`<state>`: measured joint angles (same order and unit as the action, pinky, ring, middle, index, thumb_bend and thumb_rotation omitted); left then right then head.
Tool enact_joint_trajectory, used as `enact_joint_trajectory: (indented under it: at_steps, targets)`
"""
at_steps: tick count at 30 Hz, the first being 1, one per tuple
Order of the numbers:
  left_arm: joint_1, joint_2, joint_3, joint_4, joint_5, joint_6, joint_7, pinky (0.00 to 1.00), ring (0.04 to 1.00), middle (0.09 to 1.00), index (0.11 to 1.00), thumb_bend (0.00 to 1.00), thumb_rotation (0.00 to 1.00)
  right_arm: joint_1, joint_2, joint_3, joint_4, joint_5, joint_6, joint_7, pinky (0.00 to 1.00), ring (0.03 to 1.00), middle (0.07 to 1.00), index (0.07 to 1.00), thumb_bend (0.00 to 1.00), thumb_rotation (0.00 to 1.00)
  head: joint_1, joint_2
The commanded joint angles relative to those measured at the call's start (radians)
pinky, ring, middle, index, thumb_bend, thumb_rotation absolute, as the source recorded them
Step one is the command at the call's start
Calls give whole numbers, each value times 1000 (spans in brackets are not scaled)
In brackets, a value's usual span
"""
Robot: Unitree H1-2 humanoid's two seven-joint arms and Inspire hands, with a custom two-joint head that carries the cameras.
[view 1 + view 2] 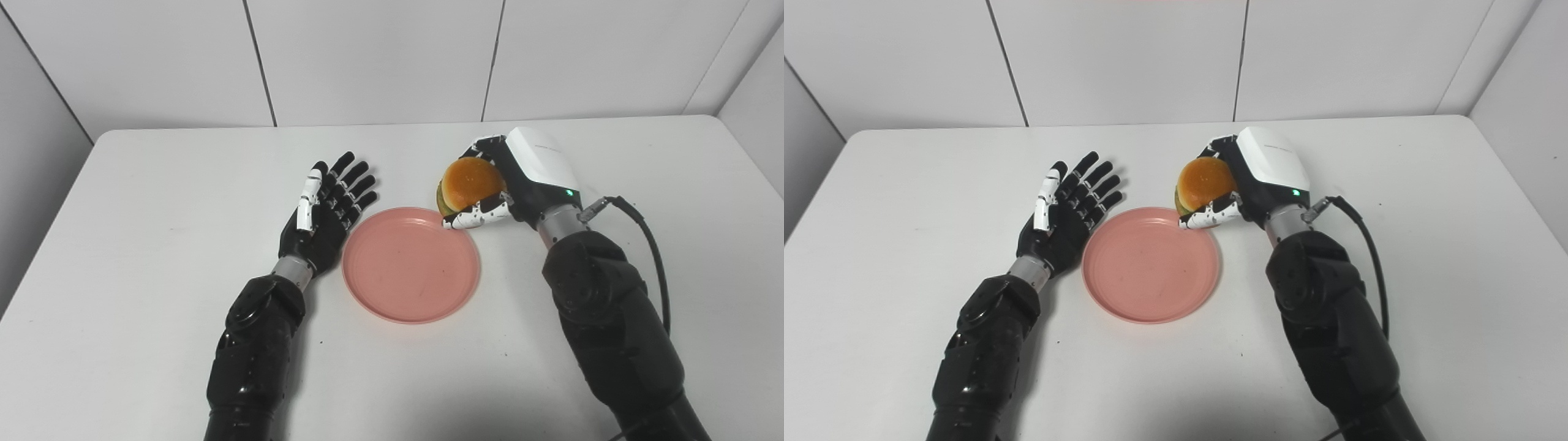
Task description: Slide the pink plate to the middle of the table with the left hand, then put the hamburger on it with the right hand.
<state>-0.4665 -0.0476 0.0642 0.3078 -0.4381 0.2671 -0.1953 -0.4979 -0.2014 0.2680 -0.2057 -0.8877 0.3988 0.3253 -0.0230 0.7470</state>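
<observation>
Hamburger held clear of the white worktop in the right hand, at the far right edge of the pink plate; its orange bun faces the cameras, with a strip of green filling below. Right-hand fingers curl under and over the bun (white-and-black thumb beneath, dark fingers behind), closed firmly on it. The lowest fingertip hangs at the plate's rim; whether it touches cannot be told. The plate lies flat near the worktop's middle, with nothing on it. Left hand rests just left of the plate, palm turned upward, fingers spread and extended away from the robot, holding nothing; its heel sits beside the plate's left rim.
</observation>
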Motion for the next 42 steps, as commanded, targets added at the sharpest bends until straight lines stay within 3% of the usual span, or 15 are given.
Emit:
enact_joint_trajectory:
  at_steps: [1, 18, 25, 42]
  targets:
    - [49, -10, -14, 33, 35, 90, 43, 892, 893, 898, 902, 351, 1000, -40, 16, 8, -9, 6, -35, -33, 253, 346, 437, 489, 509, 135, 8, 3]
    - [39, -22, -27, 30, 66, 83, 58, 849, 879, 889, 895, 350, 1000, -36, 78, 110, 47, -7, -15, -14, 249, 343, 421, 487, 508, 133, 30, 19]
    - [37, -25, -22, 30, 73, 78, 57, 849, 882, 888, 893, 351, 1000, -25, 77, 136, 90, 3, -36, -29, 243, 342, 425, 488, 510, 134, 28, 26]
    - [35, -22, -19, 19, 75, 95, 58, 843, 875, 883, 885, 356, 1000, -23, 47, 169, 99, -19, -17, 21, 243, 337, 435, 489, 510, 133, 9, 44]
